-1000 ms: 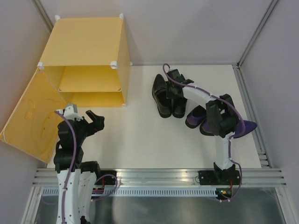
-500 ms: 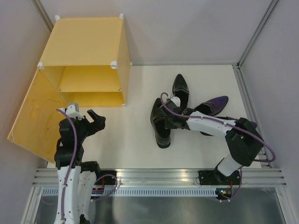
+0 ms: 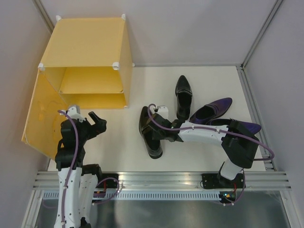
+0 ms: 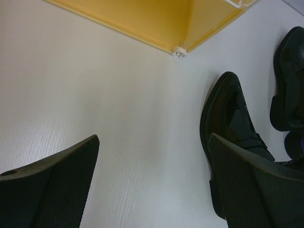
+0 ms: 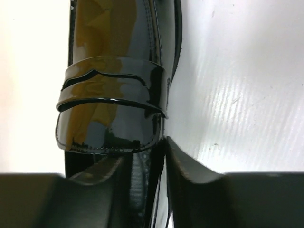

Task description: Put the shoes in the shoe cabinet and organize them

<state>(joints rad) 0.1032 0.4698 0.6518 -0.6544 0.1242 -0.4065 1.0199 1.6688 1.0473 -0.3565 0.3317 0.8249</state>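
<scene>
The yellow shoe cabinet (image 3: 90, 42) stands in the upper left of the top view. Its door (image 3: 42, 121) hangs open at the left side. You can see one shelf (image 3: 92, 80) inside, and no shoes are in it.

All four shoes are on the white table (image 3: 118, 152), to the right of the cabinet. One shiny black shoe (image 3: 149, 142) lies in the middle of the top view, a bit below and right of the cabinet. The right gripper (image 5: 145, 151) is on it. One finger is inside the shoe and one finger (image 5: 190, 175) is outside, with the shoe's side wall between them. I cannot tell if they squeeze it or not.

The other black shoe (image 3: 183, 92) lies higher up, with its pointy toe to the top of the picture. A purple shoe (image 3: 213, 108) lies to its right. A second purple shoe (image 3: 248, 127) pokes out from under the right arm, near the right edge.

The left gripper (image 4: 153, 137) is in the lower left, near the open door. Its fingers are spread wide apart and hold nothing.
</scene>
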